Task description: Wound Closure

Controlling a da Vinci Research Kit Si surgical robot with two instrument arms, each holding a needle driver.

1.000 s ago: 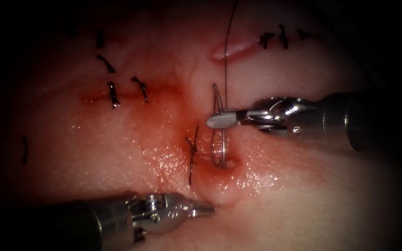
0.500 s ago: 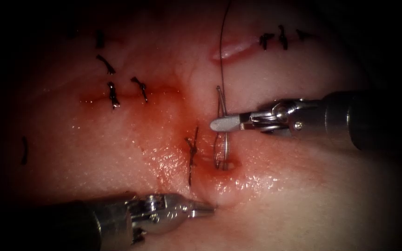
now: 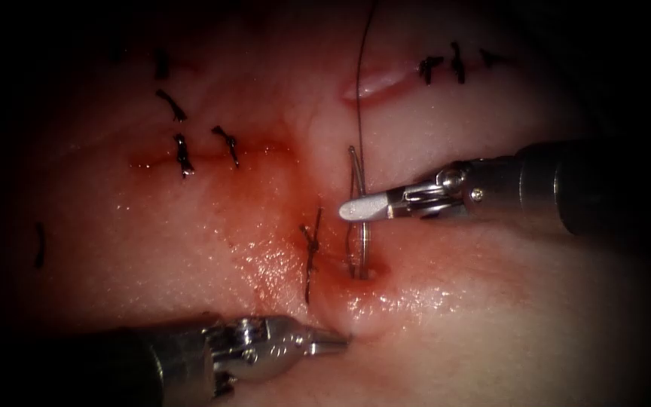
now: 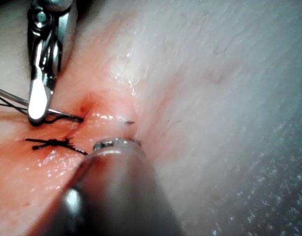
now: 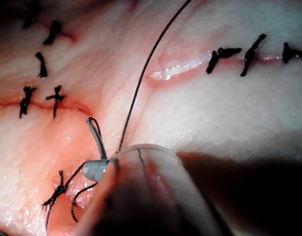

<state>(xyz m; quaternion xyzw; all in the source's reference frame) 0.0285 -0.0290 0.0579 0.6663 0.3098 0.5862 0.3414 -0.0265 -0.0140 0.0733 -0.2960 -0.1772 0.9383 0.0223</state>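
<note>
My right tool point(image 3: 359, 208) comes in from the right, shut on the curved needle point(image 3: 354, 169) about mid-curve. The needle's tail stands up above the jaws, and below them its front part enters the tissue point(image 3: 491, 301) at a red dimple point(image 3: 365, 270), just right of the cut. Thread point(image 3: 363, 90) runs from the tail back down toward the tissue, and a strand rises from behind the jaws up out of view. In the right wrist view the right tool point(image 5: 96, 169) grips the needle point(image 5: 96, 135) with the thread point(image 5: 146, 69) rising from behind the jaws. My left tool point(image 3: 333, 341) is shut on nothing, its tip against the tissue below the dimple. A small dark point point(image 4: 128, 122) pokes out near the left tool point(image 4: 116, 144).
A knotted stitch point(image 3: 310, 249) lies just left of the needle. Several older dark stitches point(image 3: 182, 151) sit at the upper left and others point(image 3: 453, 64) at the upper right beside a short open slit point(image 3: 378, 79). Red fluid point(image 3: 265, 256) wets the tissue around the cut.
My right tool has moved down and rolled, turning the needle deeper into the tissue, so less of its curve shows below the jaws. The left tool has stayed still.
</note>
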